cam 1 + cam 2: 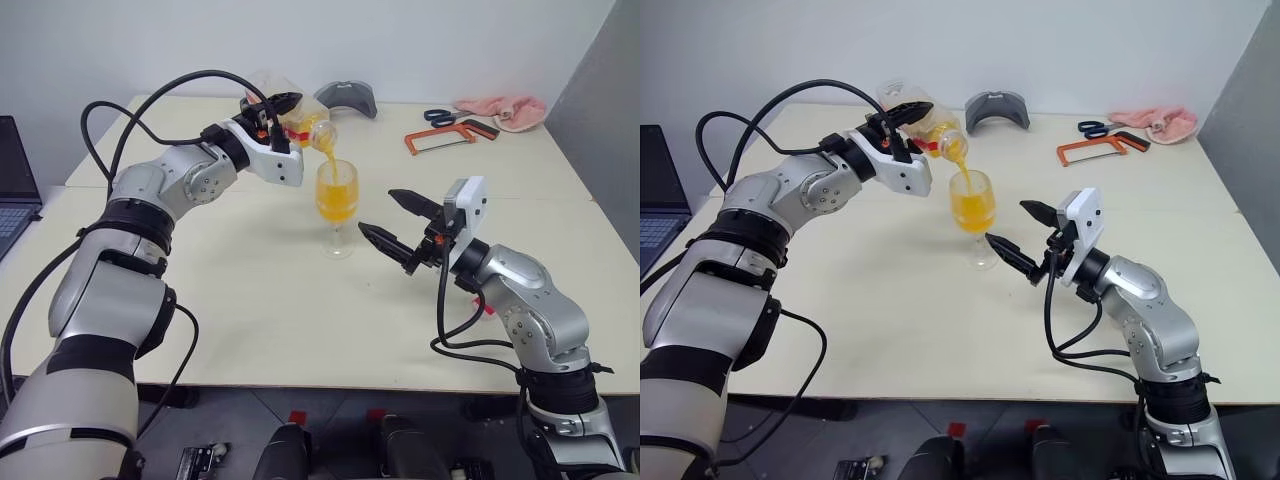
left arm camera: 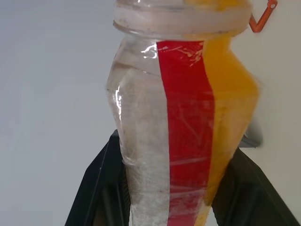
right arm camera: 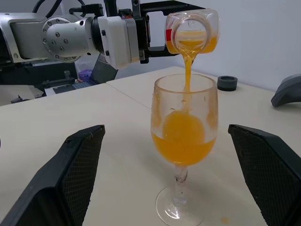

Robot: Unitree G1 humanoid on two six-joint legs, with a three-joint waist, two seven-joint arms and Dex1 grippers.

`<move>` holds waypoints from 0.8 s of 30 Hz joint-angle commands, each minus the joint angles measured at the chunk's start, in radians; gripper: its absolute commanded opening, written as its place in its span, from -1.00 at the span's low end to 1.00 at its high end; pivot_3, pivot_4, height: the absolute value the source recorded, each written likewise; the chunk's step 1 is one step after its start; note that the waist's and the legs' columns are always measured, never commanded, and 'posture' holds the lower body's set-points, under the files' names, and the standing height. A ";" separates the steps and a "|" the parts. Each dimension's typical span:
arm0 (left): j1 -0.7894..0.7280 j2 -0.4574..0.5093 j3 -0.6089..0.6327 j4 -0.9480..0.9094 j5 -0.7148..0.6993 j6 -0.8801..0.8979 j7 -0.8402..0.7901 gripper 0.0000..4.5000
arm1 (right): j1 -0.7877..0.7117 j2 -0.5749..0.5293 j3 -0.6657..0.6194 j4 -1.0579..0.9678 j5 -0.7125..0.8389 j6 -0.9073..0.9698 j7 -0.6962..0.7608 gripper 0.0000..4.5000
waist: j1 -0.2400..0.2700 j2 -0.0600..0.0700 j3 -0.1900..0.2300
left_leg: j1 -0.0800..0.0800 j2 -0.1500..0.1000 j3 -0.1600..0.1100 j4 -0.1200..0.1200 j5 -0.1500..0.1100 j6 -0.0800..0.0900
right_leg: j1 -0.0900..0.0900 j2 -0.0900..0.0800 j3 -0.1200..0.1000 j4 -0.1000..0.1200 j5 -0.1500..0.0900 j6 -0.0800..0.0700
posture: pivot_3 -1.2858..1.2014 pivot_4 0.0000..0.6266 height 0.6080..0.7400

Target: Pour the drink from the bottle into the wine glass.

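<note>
The worktop (image 1: 250, 330) is a pale, wide surface with broad bare stretches along its near edge and toward its left edge, where a laptop (image 1: 12, 190) is cut off by the frame. The left gripper (image 1: 272, 108) reaches in over the middle of the worktop, its fingers pinching the bottle (image 1: 300, 125), which is tipped mouth-down with most of its body hidden behind the gripper; in the left wrist view the red label stripe and the remaining liquid fill the bottle's side. The right gripper (image 1: 395, 222) hovers just beside the wine glass (image 1: 337, 208) on its right, fingers spread wide and touching nothing. The glass stands upright near the worktop's middle, its bowl partly filled. The drink (image 3: 182, 141) falls in a thin stream from the bottle's mouth into the bowl. Near the far edge lie a grey curved object (image 1: 347, 97), a pink cloth (image 1: 505, 108), an orange-framed hacksaw (image 1: 445, 137) and scissors (image 1: 440, 116), all well apart from the glass.
</note>
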 commanded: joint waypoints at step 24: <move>-0.029 -0.022 0.064 0.039 -0.107 -0.003 -0.056 -0.23 | 0.008 0.001 -0.003 -0.058 0.014 -0.012 -0.002 1.00 | 0.000 0.000 0.000 | 0.000 0.000 0.000 0.000 0.000 0.000 | 0.000 0.000 0.000 0.000 0.000 0.000 | 0.03 -0.52 1.00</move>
